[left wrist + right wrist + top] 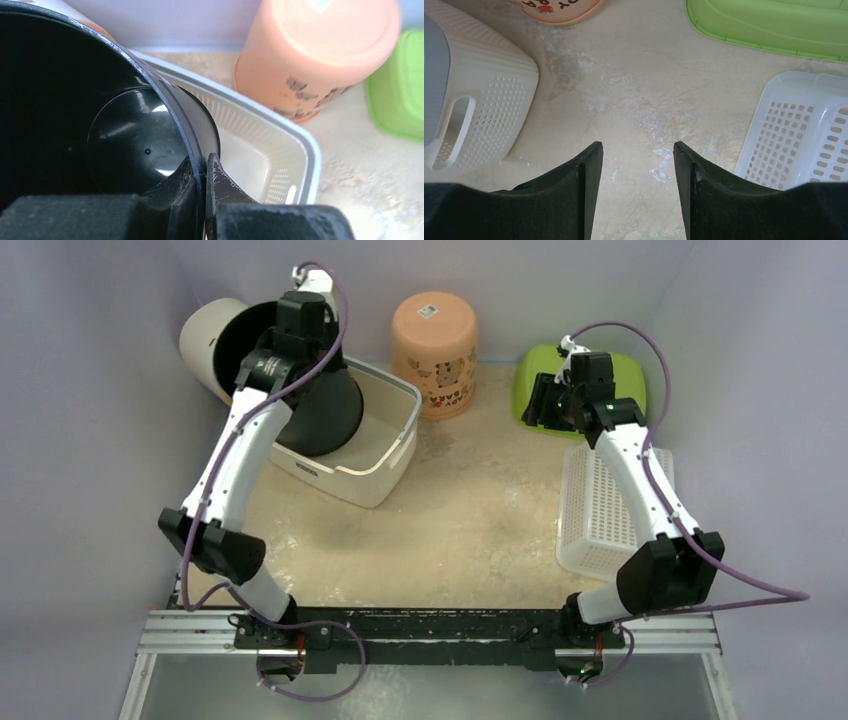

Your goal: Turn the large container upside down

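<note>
A large black container (pixel 325 410) hangs tilted above a white handled basket (pixel 385 440), its lower end inside the basket. My left gripper (pixel 300 315) is shut on its rim. In the left wrist view one finger sits inside the black container (pixel 125 135) and the other outside, and the gripper (pixel 202 170) pinches the wall. The container's glossy inside and round bottom face the camera. My right gripper (pixel 545 405) is open and empty, hovering over bare table (pixel 637 150) at the right.
A cream container (pixel 205 340) lies at the back left behind the black one. An upside-down orange container (pixel 435 350) stands at the back centre. A green tub (pixel 620 375) and an overturned white perforated basket (pixel 600 510) lie at the right. Walls close in on three sides.
</note>
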Motion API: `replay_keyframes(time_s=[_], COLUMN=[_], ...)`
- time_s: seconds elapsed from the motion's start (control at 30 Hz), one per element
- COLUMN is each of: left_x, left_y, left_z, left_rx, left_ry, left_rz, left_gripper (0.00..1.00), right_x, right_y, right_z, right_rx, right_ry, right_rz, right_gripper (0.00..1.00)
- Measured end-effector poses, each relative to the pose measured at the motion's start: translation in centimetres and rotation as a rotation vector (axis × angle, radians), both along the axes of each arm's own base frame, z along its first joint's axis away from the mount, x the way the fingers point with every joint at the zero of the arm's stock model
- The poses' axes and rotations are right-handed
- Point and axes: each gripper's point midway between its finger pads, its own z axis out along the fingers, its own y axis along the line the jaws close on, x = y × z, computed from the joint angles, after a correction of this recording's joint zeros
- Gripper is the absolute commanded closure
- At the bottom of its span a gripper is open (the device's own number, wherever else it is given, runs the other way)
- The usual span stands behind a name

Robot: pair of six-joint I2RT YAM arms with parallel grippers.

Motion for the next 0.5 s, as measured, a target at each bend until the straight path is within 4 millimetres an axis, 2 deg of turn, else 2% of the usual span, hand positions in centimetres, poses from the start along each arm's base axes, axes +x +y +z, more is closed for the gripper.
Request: replay_keyframes(time_s=[0.13,0.33,0.5], left_x=[-2.1,-6.4,-9.2], left_y=[1.2,2.7,2.9], left_z=[5.8,14.0,18.8], left_rx=[-0.085,-0.244,-0.376], left_ry=[-0.144,-0.362,-0.48], left_rz=[0.051,0.091,0.07], left_gripper=[1.0,1.0,1.0], right_x=[0.0,-0.1,-0.1], right_y=[-1.0,-3.1,-5.8], right_z=[0.3,2.2,3.1], right_rx=[0.002,0.013,0.028], right_ry=[0.0,-0.047,-0.07], right_rz=[-0.025,-0.073,-0.134], right_gripper=[0.43,0.43,0.43])
